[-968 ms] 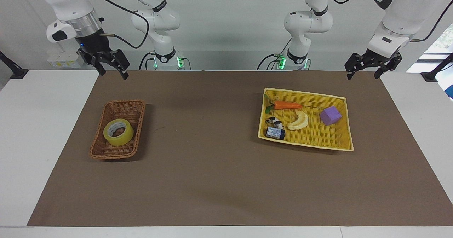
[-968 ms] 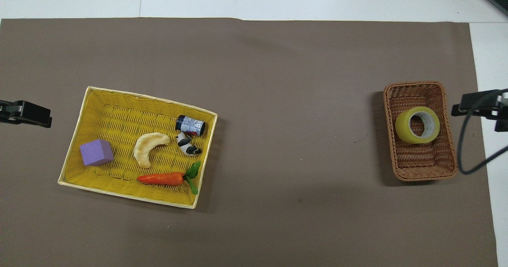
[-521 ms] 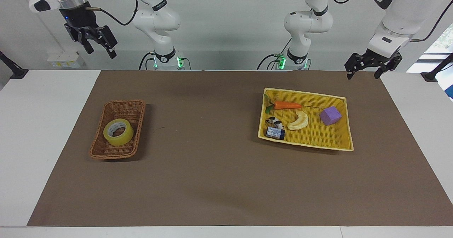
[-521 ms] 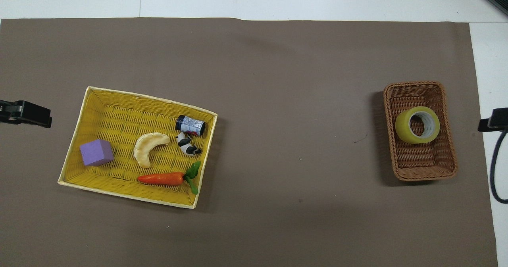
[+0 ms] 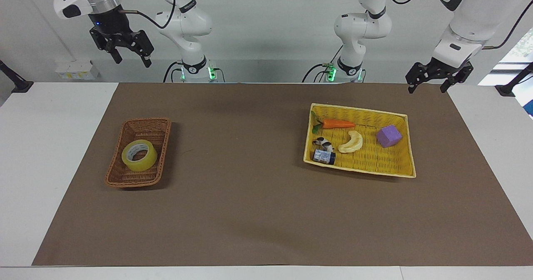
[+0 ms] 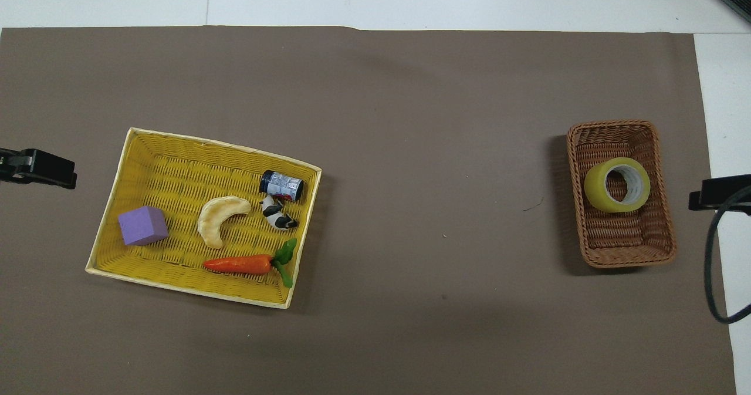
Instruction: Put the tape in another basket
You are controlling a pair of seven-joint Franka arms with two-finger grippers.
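The tape (image 5: pixel 139 155), a yellowish roll with a white core, lies in the small brown wicker basket (image 5: pixel 133 183) at the right arm's end of the mat. It also shows in the overhead view (image 6: pixel 617 184), inside the basket (image 6: pixel 628 260). My right gripper (image 5: pixel 132 61) is open and empty, high in the air over the right arm's end of the table, well apart from the basket. Only its tip (image 6: pixel 719 191) shows in the overhead view. My left gripper (image 5: pixel 426 89) is open and empty and waits over the mat's corner by the yellow tray-basket (image 5: pixel 374 159).
The yellow tray-basket (image 6: pixel 170 166) holds a purple cube (image 6: pixel 142 225), a pale banana slice (image 6: pixel 220 219), a toy carrot (image 6: pixel 240 263), a small can (image 6: pixel 282 185) and a small black-and-white figure (image 6: pixel 277 216). The brown mat (image 5: pixel 250 167) lies between the two baskets.
My right gripper was already high in the air and rose a little, moving outward, then shifted slightly toward the table's middle. The left arm and the tape have not moved.
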